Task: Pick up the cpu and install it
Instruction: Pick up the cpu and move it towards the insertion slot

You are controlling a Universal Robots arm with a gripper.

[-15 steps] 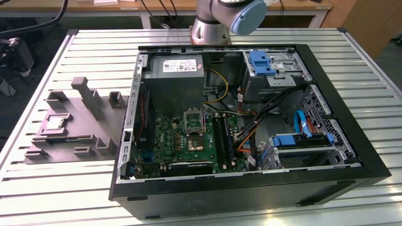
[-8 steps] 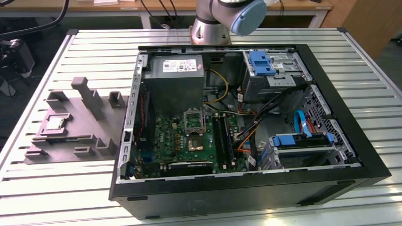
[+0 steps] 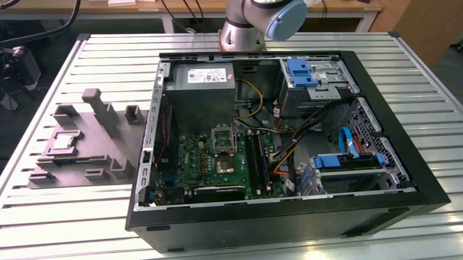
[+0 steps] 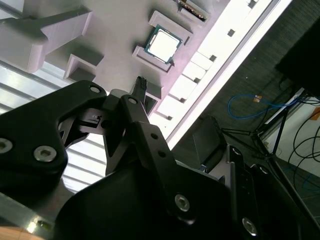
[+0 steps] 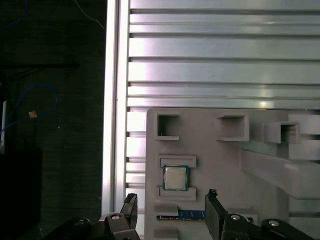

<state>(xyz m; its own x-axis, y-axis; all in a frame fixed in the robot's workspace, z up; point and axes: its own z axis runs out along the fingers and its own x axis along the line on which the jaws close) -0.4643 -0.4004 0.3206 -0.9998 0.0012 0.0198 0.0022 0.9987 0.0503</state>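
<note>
A grey plastic tray [image 5: 225, 167] keeps the thin silvery square cpu [image 5: 175, 177] steady in its recess, just ahead of the open, empty pincer [image 5: 171, 196].

Arm [image 3: 246, 24] rises from base at far side of scene. Gripper [image 5: 171, 201] aimed downward, black fingers [image 5: 213, 212] spread wide apart, holding nothing, touching nothing.

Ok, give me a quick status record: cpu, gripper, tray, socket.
cpu: lying flat in its slot on the grey tray, not held
gripper: open, over the tray, close to the cpu
tray position: on the slatted table, beside the computer case, at the exterior view's left
socket: on the board inside the open case, away from the gripper
</note>
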